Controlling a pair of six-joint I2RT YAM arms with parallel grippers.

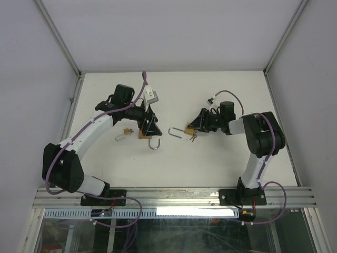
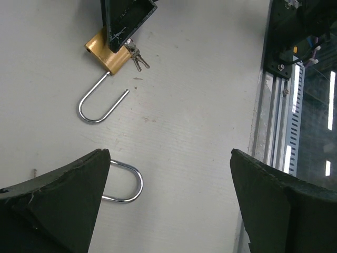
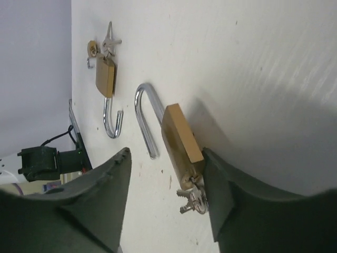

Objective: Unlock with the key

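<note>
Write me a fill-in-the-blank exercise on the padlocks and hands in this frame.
1. The table holds ___ brass padlocks.
2. Two shackles stand ___.
3. A bunch of ___ sticks out of the padlock between the fingers of the right hand.
4. The left hand holds ___.
Missing words: three; open; keys; nothing.

A brass padlock [image 3: 181,142] is seen lying flat between the fingers of the right hand [image 3: 167,158]. Its steel shackle [image 3: 145,118] is swung open and keys [image 3: 195,197] are bunched at its base. A second padlock [image 3: 105,76], likewise opened with keys at its base, is found beyond the fingertips.
</note>
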